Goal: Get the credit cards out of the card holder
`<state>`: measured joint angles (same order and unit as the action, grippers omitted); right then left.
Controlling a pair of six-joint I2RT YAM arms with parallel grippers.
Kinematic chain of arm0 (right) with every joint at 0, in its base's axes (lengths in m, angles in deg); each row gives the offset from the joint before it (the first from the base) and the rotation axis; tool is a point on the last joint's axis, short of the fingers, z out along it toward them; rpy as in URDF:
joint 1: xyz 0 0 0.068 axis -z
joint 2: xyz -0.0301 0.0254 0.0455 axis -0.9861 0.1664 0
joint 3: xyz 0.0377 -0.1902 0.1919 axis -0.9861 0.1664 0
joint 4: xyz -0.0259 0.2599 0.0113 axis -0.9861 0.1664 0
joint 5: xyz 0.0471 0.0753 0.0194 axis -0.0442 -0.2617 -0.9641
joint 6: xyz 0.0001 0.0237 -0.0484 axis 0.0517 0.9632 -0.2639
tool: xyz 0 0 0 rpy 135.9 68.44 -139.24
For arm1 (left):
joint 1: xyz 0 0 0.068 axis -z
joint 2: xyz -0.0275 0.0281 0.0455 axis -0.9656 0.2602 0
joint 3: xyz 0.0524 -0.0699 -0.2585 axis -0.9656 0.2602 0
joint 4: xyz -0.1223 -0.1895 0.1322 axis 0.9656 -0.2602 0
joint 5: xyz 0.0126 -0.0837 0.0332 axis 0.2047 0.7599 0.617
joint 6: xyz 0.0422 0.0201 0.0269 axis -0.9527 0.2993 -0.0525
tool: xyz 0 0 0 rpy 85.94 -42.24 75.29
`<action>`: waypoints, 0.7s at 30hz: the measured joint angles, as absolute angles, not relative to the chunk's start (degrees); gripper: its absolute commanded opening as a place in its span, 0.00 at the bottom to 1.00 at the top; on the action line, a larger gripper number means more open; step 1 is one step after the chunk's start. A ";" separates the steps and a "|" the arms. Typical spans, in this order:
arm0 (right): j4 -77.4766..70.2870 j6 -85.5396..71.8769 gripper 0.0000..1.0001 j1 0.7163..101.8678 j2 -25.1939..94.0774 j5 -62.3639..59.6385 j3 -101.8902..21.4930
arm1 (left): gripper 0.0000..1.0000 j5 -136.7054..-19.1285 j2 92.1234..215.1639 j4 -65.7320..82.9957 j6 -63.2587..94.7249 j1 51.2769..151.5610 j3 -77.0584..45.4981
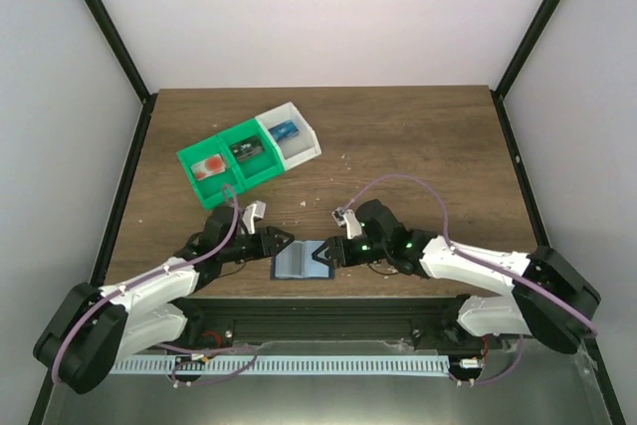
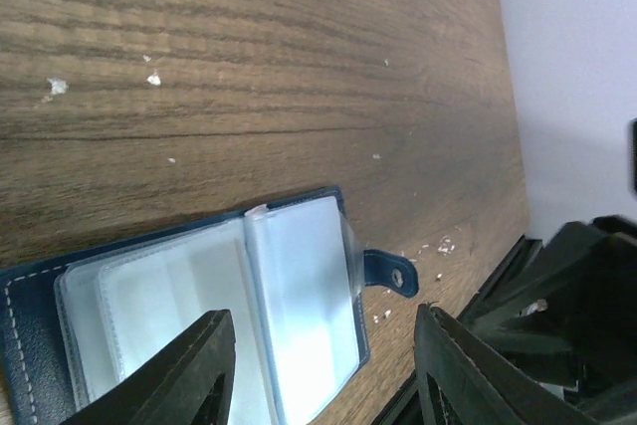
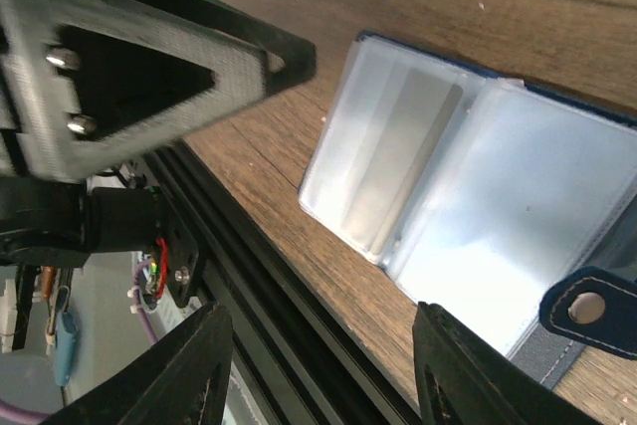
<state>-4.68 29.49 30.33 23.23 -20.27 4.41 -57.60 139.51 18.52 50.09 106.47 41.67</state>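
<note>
The card holder [image 1: 302, 261] lies open near the table's front edge, navy outside with clear, pale sleeves [image 2: 299, 296] inside. Its snap tab [image 2: 391, 274] sticks out to one side. My left gripper [image 1: 282, 243] is at its left end and my right gripper [image 1: 328, 252] at its right end. In the left wrist view the left gripper [image 2: 323, 370] is open, with one finger [image 2: 184, 370] over the sleeves and the other off the holder's edge. The right gripper [image 3: 323, 365] is open over the card holder's right end. A greyish card-like shape [image 3: 403, 156] shows in one sleeve.
Two green trays [image 1: 227, 159] and a white tray [image 1: 291, 136] stand in a row at the back left, each with a small flat item inside. The black frame rail [image 3: 259, 286] runs along the table's front edge, just below the holder.
</note>
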 measured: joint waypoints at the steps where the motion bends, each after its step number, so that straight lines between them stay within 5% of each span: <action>1: -5.18 29.47 0.52 30.07 24.17 -20.27 4.39 | 0.53 -57.62 139.21 18.69 50.26 106.47 41.67; 21: -7.65 26.49 0.50 28.78 39.01 -18.06 -0.81 | 0.63 -59.31 135.71 20.66 53.28 106.51 45.27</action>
